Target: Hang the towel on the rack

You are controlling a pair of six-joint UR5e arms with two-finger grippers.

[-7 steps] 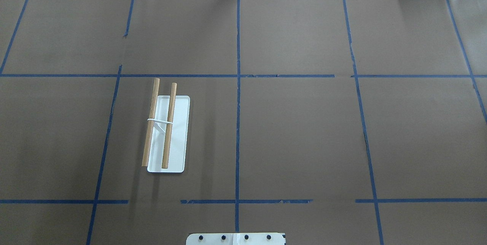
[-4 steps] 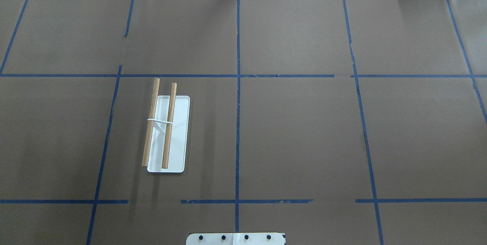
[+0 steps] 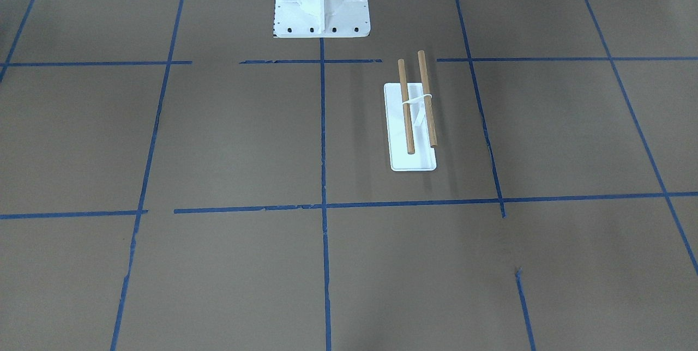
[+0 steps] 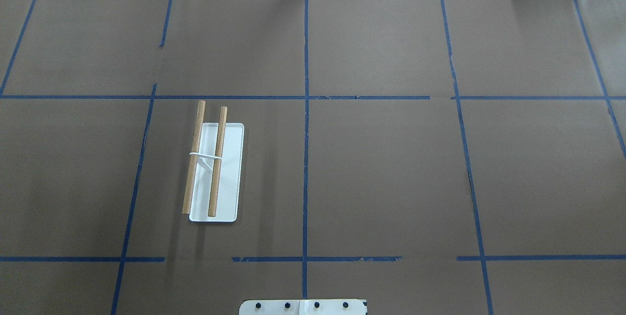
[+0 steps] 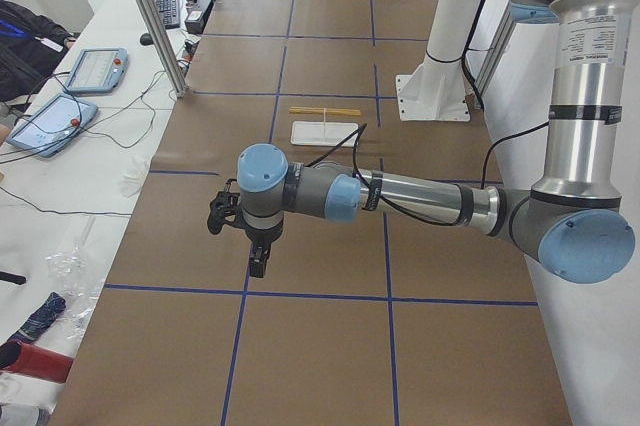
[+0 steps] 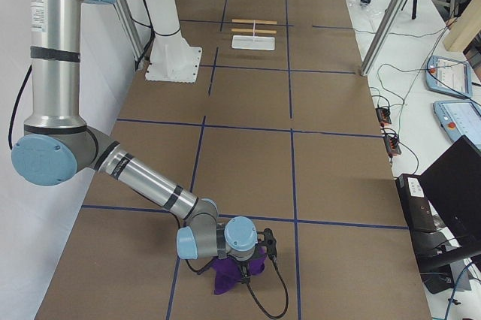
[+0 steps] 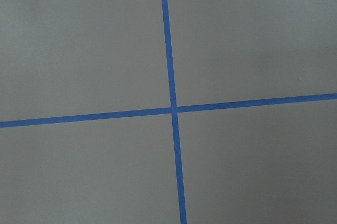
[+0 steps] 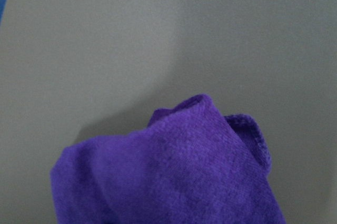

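Note:
The rack (image 4: pixel 215 168) has two parallel brown wooden dowels on a white support over a flat white base; it stands left of the table's middle and also shows in the front view (image 3: pixel 417 116). A crumpled purple towel (image 6: pixel 231 275) lies at the table's end on my right, and it fills the lower part of the right wrist view (image 8: pixel 174 171). My right gripper (image 6: pixel 244 264) is down at the towel; I cannot tell whether it is open or shut. My left gripper (image 5: pixel 256 262) hangs over bare brown paper, far from the rack; I cannot tell its state.
The white metal pedestal with bolt holes (image 3: pixel 322 2) stands at the robot's side of the table. Blue tape lines (image 7: pixel 171 108) divide the brown paper. An aluminium post (image 5: pixel 150 16), tablets (image 5: pixel 95 71) and cables sit along the operators' side.

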